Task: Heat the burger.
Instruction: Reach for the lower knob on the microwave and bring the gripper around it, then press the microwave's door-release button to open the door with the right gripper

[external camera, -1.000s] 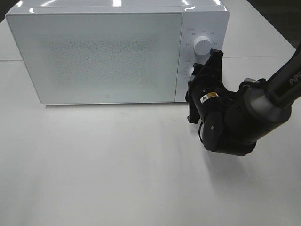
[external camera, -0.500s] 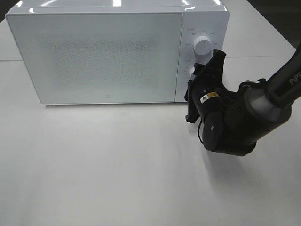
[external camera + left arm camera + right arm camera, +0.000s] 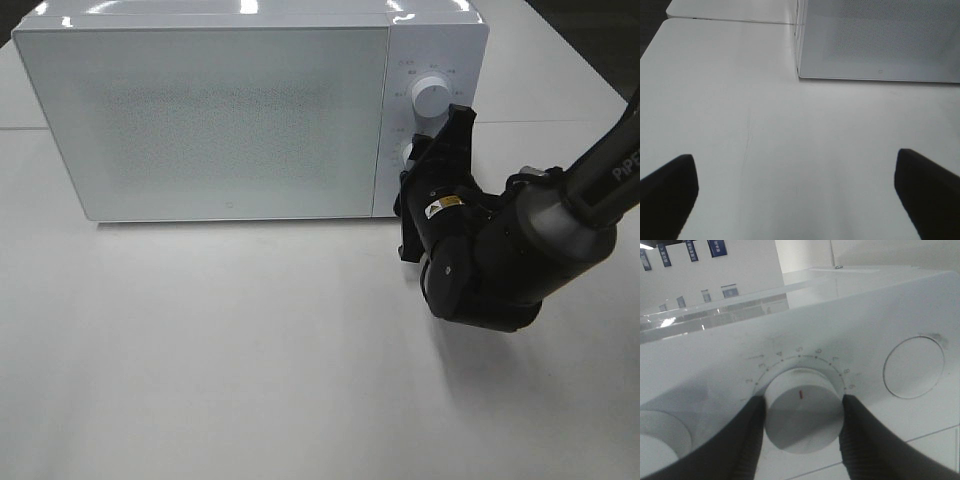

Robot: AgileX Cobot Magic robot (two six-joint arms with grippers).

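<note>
High camera: I see a white microwave [image 3: 230,120] standing at the far side of a white table [image 3: 200,380], with its frosted door [image 3: 210,115] closed. The control panel on the right side of the microwave has an upper dial [image 3: 431,96] and, beneath it, a lower dial [image 3: 407,152]. My right arm [image 3: 520,250], black and bulky, reaches in from the right. The right gripper [image 3: 420,152] is at the lower dial and hides part of it. The left arm does not appear in this view.

Left wrist camera: the left gripper [image 3: 797,185] hangs above bare table. Its two dark fingers [image 3: 665,192] are spread wide apart with nothing between them. The closed microwave door and the front corner of the microwave are beyond the fingers.

Right wrist camera: this is a close view of the control panel. The two black fingers [image 3: 752,432] of the right gripper press against opposite sides of the lower dial [image 3: 800,420], clamped on it. The dial face has a short red mark, and there is a ring of numbers around it. A flat round disc [image 3: 913,367] is set in the panel near the dial.

I cannot tell where the burger is, since no camera shows it.
</note>
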